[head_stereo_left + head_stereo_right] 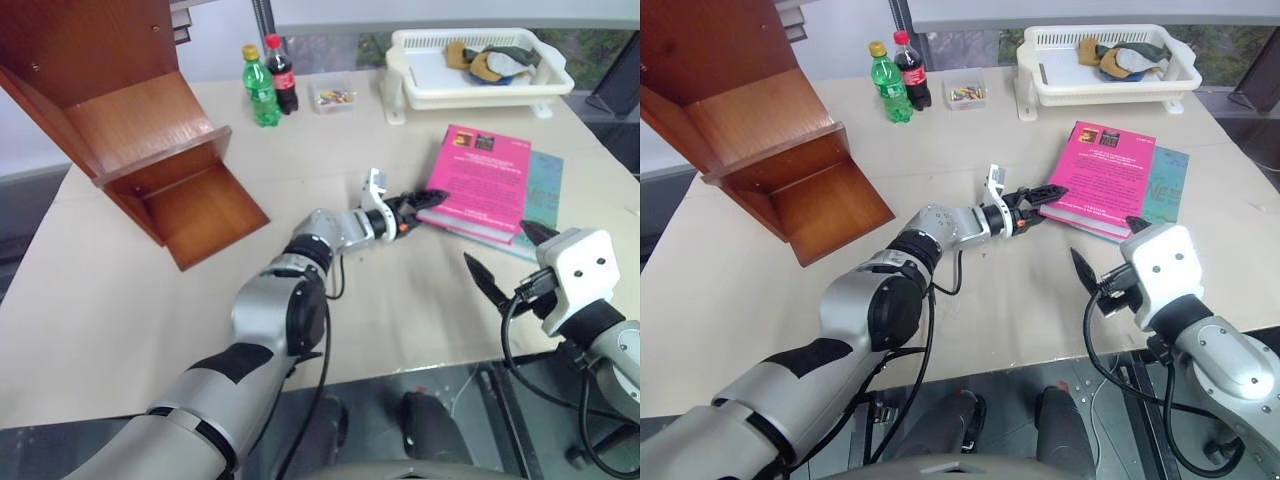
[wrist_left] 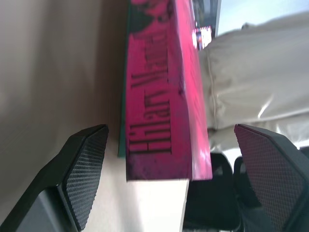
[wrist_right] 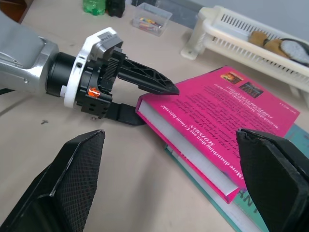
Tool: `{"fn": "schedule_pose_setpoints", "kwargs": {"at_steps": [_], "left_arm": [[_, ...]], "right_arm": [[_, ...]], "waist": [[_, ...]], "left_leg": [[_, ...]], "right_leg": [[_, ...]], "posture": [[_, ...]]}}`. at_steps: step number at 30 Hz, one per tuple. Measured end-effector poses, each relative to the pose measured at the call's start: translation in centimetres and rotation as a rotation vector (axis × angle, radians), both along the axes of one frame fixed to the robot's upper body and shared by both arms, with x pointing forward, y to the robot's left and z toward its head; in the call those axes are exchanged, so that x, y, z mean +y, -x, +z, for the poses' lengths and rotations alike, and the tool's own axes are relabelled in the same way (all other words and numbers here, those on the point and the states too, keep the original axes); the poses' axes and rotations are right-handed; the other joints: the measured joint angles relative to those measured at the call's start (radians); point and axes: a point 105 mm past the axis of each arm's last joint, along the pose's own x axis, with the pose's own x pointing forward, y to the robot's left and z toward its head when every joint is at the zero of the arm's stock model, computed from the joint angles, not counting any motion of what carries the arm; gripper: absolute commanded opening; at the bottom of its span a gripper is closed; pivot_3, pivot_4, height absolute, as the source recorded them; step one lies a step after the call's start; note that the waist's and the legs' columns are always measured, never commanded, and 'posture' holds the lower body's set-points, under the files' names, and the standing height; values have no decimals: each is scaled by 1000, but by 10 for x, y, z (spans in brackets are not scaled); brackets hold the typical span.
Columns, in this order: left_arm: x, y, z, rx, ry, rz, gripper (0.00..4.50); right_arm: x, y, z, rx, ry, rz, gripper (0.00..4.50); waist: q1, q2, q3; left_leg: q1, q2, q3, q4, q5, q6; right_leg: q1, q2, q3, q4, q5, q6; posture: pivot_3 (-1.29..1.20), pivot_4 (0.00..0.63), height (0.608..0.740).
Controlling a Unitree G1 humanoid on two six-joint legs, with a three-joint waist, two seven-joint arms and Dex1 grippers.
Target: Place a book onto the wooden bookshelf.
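Note:
The pink book lies flat on a thinner teal book at the right of the table. My left gripper is open at the pink book's near left corner, held level. One finger is just over the cover and the other is low by the table, so the corner sits between them. My right gripper is open and holds nothing, hovering off the books' near edge close to the table front. The wooden bookshelf stands at the table's far left, its open compartments facing me.
A green bottle and a cola bottle stand at the back middle beside a small clear box. A white basket with cloths sits at the back right. Bare tabletop lies between shelf and books.

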Motion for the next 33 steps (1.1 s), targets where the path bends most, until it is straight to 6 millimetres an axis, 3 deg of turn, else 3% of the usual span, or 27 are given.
{"fn": "schedule_pose_setpoints", "kwargs": {"at_steps": [2,6,7,14,20,23,27,31,33], "left_arm": [[1,-2,1,10,11,22,3216],[0,-3,2,36,37,39,1378],[0,-3,2,36,38,39,1136],[2,-3,2,65,56,39,1051],[15,-5,5,55,50,28,1051],[27,-9,17,-104,-27,1,1051],[46,-9,49,-436,-132,1,1051],[68,7,77,-739,-261,18,1051],[85,18,94,-979,-391,37,1051]], "right_arm": [[1,0,0,4,0,-1,4500],[1,0,1,10,-4,-7,4500],[1,0,1,12,-4,-7,4500],[2,0,2,24,-13,-5,4500],[4,-1,6,10,-9,1,4500],[4,-2,5,12,-8,0,4500],[7,-4,9,-9,-18,20,4500],[15,-9,14,-27,-27,72,4500],[19,-15,14,-27,-29,105,4500]], "waist": [[0,0,0],[0,0,0],[0,0,0],[-1,0,0],[-1,0,0],[-2,0,0],[-3,0,0],[-3,0,0],[-3,0,0]], "left_leg": [[0,0,0,1,0,0],[0,0,0,1,0,0],[0,0,0,1,0,0],[0,0,1,2,0,0],[0,0,1,3,0,0],[0,0,1,3,0,0],[0,0,2,3,0,0],[-1,1,3,3,0,0],[0,1,4,2,0,0]], "right_leg": [[0,0,0,0,0,0],[0,0,0,0,0,0],[0,0,0,0,0,0],[0,0,0,1,0,1],[0,0,1,3,0,0],[0,1,1,3,0,0],[-1,1,3,3,1,0],[-2,1,5,4,1,0],[-3,2,6,4,2,-1]], "posture": [[0,150,740],[0,150,740],[0,150,740],[0,150,740],[0,150,740],[0,150,740],[0,150,740],[0,150,740],[0,150,740]]}}
